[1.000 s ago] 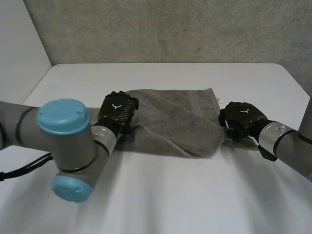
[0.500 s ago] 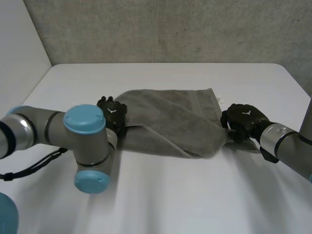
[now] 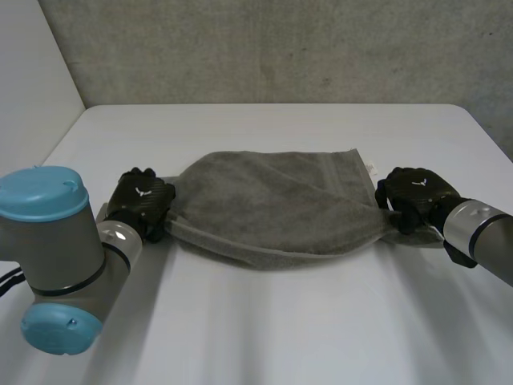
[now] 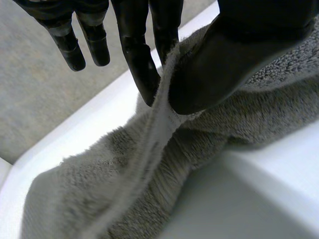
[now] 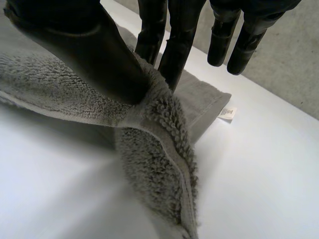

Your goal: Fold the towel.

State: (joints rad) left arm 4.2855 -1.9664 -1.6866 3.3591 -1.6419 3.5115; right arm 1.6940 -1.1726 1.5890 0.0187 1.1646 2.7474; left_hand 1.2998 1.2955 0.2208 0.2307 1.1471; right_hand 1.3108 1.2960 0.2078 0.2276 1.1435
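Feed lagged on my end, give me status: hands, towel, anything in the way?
Left hand pinching the towel's left end, right hand pinching its right end. Towel stretched between them across the table. No obstacle seen.

It looks like a robot lab: a plain white table [image 3: 321, 128] set against a rough grey wall [image 3: 280, 48].

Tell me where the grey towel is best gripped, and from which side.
Grip the towel at its two ends, on the hemmed edge, each from the outer side. The left hand and right hand pinch there; the cloth lies stretched between them, so it should lift evenly.
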